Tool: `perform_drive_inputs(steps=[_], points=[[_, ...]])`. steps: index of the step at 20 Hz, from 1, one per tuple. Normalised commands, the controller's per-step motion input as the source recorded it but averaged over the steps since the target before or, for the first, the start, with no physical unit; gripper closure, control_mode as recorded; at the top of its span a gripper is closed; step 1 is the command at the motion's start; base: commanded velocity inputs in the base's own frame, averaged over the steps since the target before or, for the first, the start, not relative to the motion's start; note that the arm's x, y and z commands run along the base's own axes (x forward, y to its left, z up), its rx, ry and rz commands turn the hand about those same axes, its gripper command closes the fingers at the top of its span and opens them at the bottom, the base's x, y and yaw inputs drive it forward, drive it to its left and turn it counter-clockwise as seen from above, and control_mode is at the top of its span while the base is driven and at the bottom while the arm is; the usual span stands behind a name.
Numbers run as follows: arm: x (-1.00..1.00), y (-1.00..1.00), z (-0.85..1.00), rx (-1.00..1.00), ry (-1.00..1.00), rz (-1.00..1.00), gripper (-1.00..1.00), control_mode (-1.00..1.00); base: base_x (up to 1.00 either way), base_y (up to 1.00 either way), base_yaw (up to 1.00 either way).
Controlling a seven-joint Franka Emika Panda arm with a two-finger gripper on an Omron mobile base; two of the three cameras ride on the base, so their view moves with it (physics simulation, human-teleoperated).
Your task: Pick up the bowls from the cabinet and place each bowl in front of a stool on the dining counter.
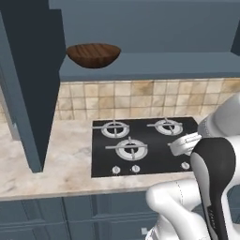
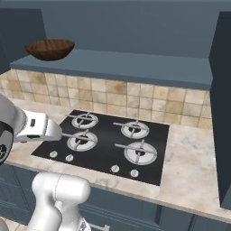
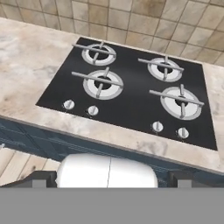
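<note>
The dark brown wooden bowl [image 1: 93, 55] [image 2: 49, 48] rests upright at the left end of the blue-grey cabinet shelf [image 1: 164, 65] [image 2: 135, 66]. The grey-white marbled bowl, the stools and the dining counter are out of view. My arm is folded low in front of the counter, its hand [image 1: 183, 144] [image 2: 39, 128] held back short of the hob, well below and to the right of the bowl. In the hand view my gripper [image 3: 112, 179] looks down at the hob; its dark fingertips [image 3: 43, 179] stand far apart and hold nothing.
A black gas hob [image 1: 140, 143] [image 2: 108, 144] [image 3: 131, 87] with several burners and front knobs sits in a beige counter [image 1: 61, 159] [image 3: 26, 70]. Tiled backsplash [image 1: 140, 98] runs under the shelf. Tall cabinet side panels [image 1: 28, 93] [image 2: 221, 113] flank the niche.
</note>
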Motion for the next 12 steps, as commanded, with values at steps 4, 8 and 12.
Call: perform_drive_inputs(steps=[4,8,12], points=[[0.00,0.00,0.00,0.00,0.00,0.00,-1.00,1.00,0.49,0.21,-0.11],[0.00,0.00,0.00,0.00,0.00,0.00,-1.00,1.00,0.48,0.29,-0.18],[0.00,0.00,0.00,0.00,0.00,0.00,-1.00,1.00,0.47,0.36,-0.22]])
